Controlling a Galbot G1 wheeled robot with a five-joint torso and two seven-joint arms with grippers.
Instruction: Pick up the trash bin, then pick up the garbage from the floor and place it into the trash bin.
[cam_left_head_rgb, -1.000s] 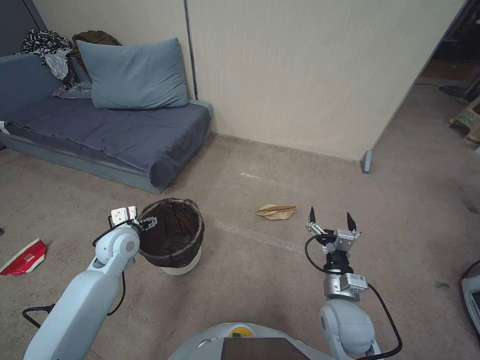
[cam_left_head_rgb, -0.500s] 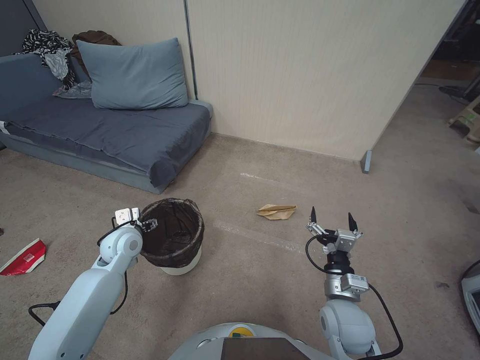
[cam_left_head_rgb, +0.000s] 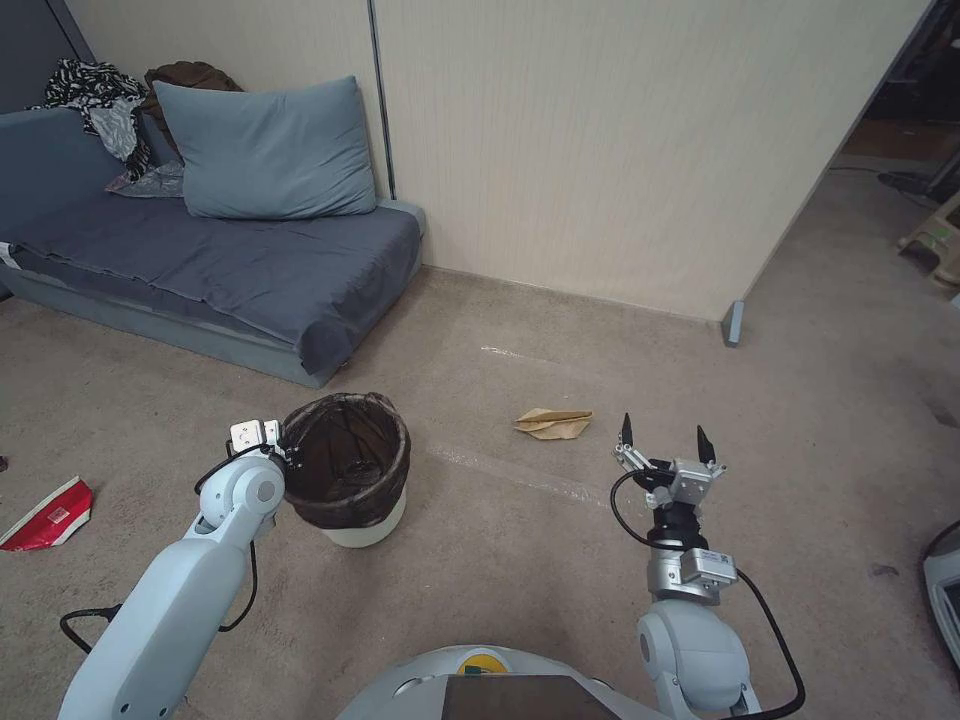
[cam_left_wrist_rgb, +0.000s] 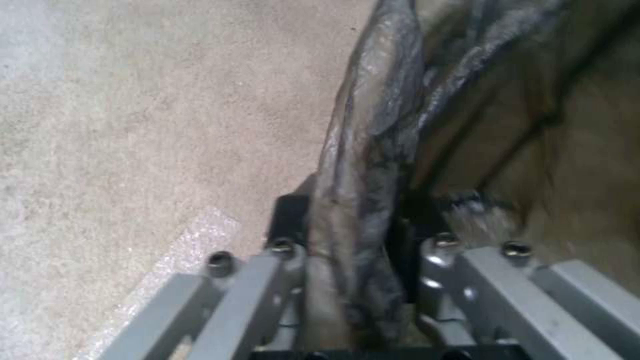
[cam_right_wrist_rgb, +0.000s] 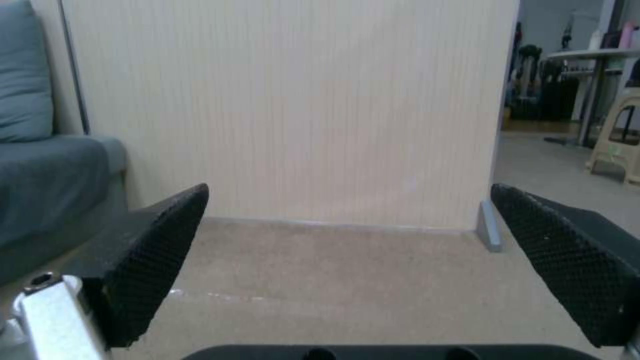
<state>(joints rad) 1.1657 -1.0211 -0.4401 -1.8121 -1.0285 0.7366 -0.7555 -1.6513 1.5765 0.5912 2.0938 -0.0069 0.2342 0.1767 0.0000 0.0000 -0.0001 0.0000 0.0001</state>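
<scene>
Head view: bin (cam_left_head_rgb: 352, 480) on the floor just in front of the sofa (cam_left_head_rgb: 200, 260), lined rim pinched by the left claw (cam_left_head_rgb: 283, 447) at the side nearest the arm. Probably a light, hollow plastic shell, stiff enough to hang from one rim point but apt to tilt there; liner thin, soft and slick, so best clamped together with the hard rim beneath, not by film alone. Tan paper (cam_left_head_rgb: 553, 423) flat on the carpet ahead, between bin and right claw (cam_left_head_rgb: 661, 440), well apart from both. Looks light, creased, easily crushed; raised fold along the middle a fair place to pinch. Red-and-white scrap (cam_left_head_rgb: 48, 515) far off at the left edge. Right claw up in the air, spread wide, empty.

Left wrist view: left claw (cam_left_wrist_rgb: 353, 240) closed on the liner-wrapped rim (cam_left_wrist_rgb: 373, 150), one finger outside, one inside; seemingly gripping plastic as well as film, though blur leaves that unsure.

Right wrist view: two black textured pads (cam_right_wrist_rgb: 157, 250) set wide apart, nothing between them, wall (cam_right_wrist_rgb: 287, 100) and carpet beyond.
</scene>
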